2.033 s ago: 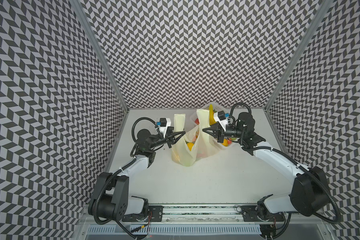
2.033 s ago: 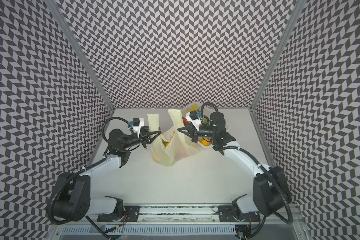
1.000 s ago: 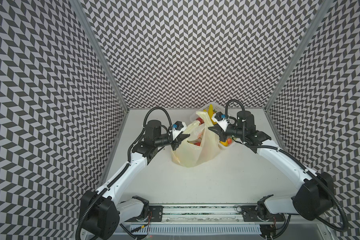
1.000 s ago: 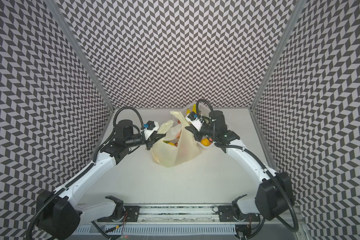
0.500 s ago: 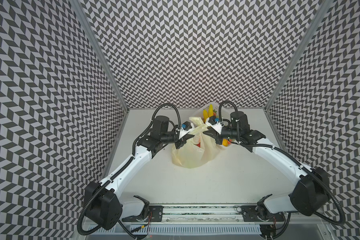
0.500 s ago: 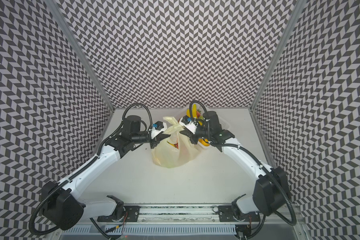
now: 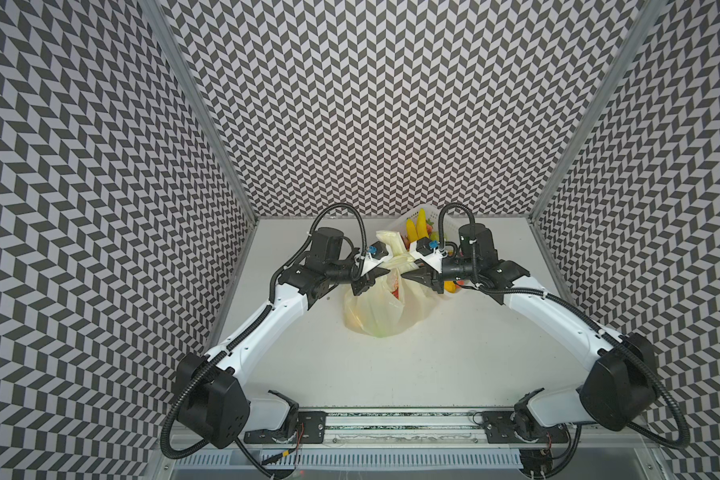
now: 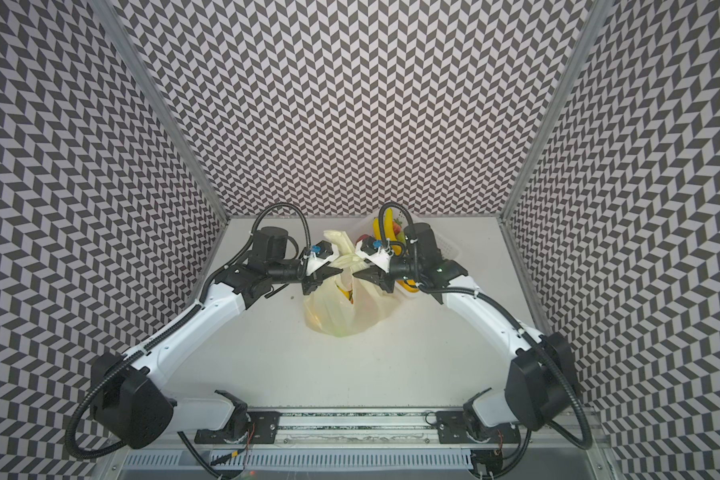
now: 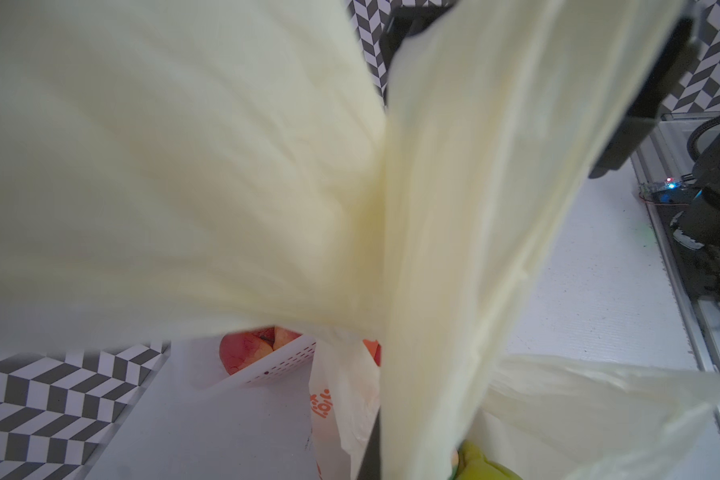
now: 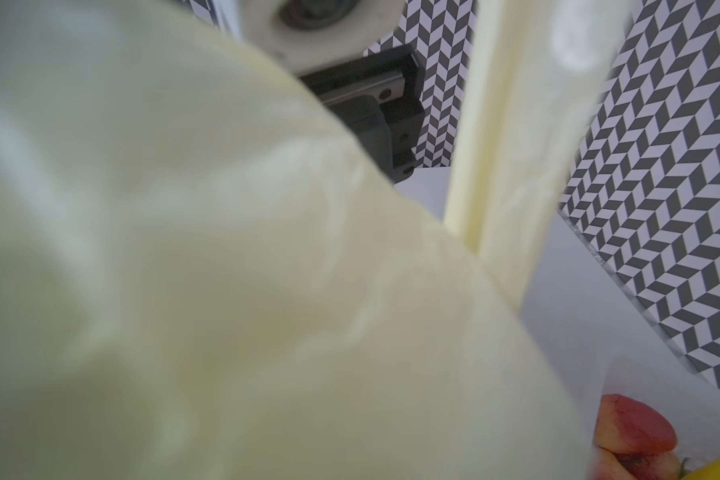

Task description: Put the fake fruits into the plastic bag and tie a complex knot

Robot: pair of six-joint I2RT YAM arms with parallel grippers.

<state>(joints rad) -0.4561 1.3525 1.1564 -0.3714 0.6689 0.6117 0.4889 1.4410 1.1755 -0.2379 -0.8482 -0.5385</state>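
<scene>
Moved: both arms have come inward since the earlier pictures. The left gripper (image 7: 377, 274) and the right gripper (image 7: 410, 276) were then well apart on either side of the plastic bag (image 7: 381, 316); now they nearly meet tip to tip above its mouth.
Left claw: pressed closed on one handle (image 9: 454, 249) of the bag, and the strap runs across the left wrist view.
Right claw: at the other handle, but film covers its camera, so I cannot tell if it grips or lets go.
Bag: it stands on the table (image 7: 391, 374), just beside the white basket (image 9: 279, 365).
Fruits: some are inside the bag, with red (image 7: 395, 286) showing through the film; bananas (image 7: 416, 226) stay in the basket.
Why held so: I judge the handles are brought together so one can cross over the other, the first step of the knot. No knot is visible yet.
Risk: the thin film may slip from a claw while the straps are passed.
</scene>
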